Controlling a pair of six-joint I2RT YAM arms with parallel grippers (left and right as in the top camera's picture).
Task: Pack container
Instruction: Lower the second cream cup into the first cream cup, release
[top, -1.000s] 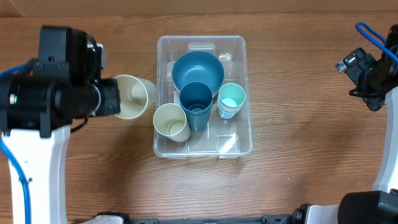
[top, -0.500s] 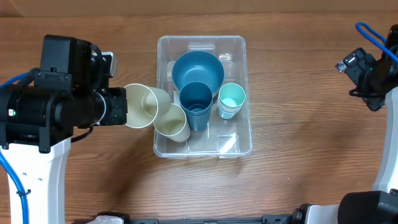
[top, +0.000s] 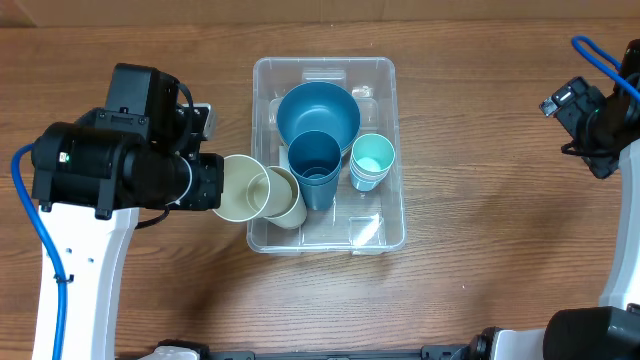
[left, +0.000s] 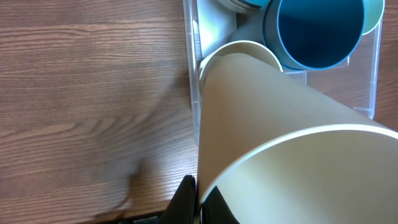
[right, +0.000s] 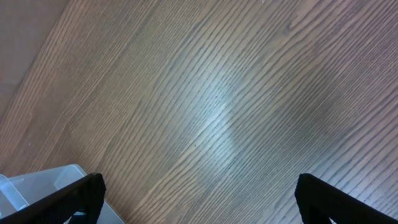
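No text, brand, number or sign can be read anywhere. The pale label (top: 366, 230) on the bottom of the container (top: 325, 64) is too small to make out.

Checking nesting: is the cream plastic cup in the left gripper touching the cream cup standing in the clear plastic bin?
Cannot tell. In the left wrist view the held cup overlaps the rim of the standing cup; no view shows contact or gap.
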